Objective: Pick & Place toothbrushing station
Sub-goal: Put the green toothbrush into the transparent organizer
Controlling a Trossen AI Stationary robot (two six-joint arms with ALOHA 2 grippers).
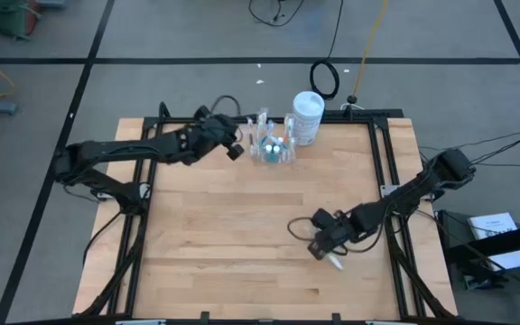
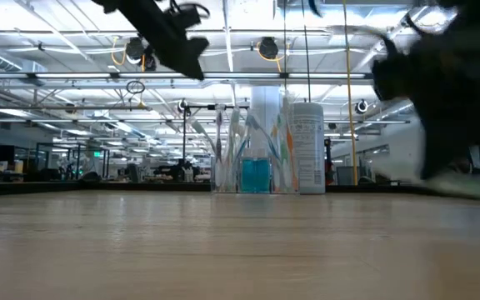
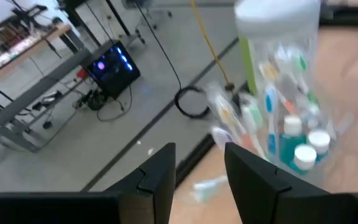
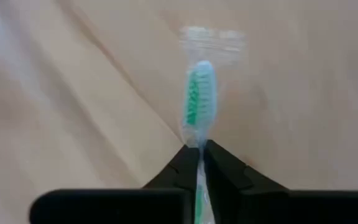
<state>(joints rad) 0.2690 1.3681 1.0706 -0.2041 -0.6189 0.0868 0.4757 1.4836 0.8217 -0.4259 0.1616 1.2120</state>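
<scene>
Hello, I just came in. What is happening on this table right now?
The right claw is shut on a green-bristled toothbrush near the table's front right area. The clear cup with the other toothbrushes and blue bottles stands at the far edge, beside a white canister. The left claw hovers open next to that cup, holding nothing.

Overhead, tabletop-level, two wrist cameras
</scene>
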